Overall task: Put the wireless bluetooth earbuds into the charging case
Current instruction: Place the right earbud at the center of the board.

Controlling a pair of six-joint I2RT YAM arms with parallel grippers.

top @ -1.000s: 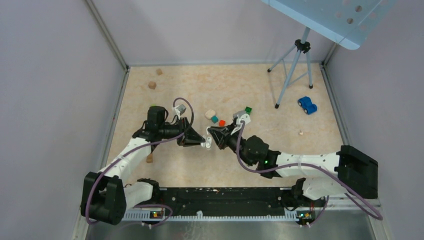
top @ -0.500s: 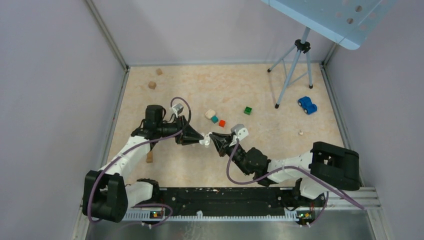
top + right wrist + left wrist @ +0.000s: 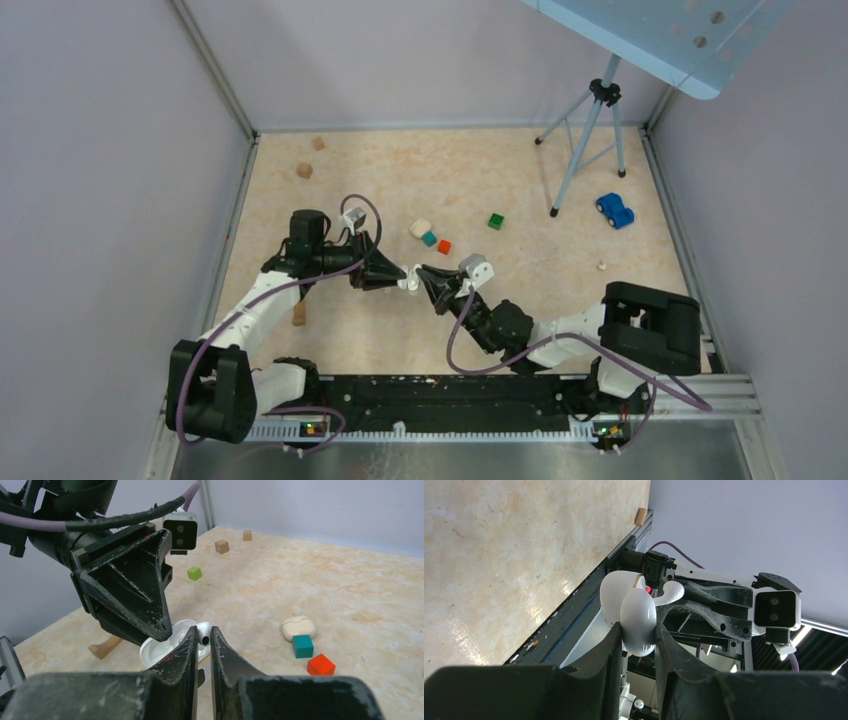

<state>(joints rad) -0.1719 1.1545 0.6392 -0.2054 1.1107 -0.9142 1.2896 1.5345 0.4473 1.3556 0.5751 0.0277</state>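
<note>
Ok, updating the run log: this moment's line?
left hand: shut on case; right hand: shut on earbud; earbud at open case, midair

The left gripper [image 3: 638, 632] clamps the white charging case [image 3: 634, 611] (lid swung open), the right gripper [image 3: 670, 603] pinching an earbud [image 3: 670, 591] at its hinge.

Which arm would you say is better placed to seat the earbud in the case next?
Right: the right gripper pinches an earbud beside the open charging case, which the left gripper clamps above the table; the left need only steady it.
</note>
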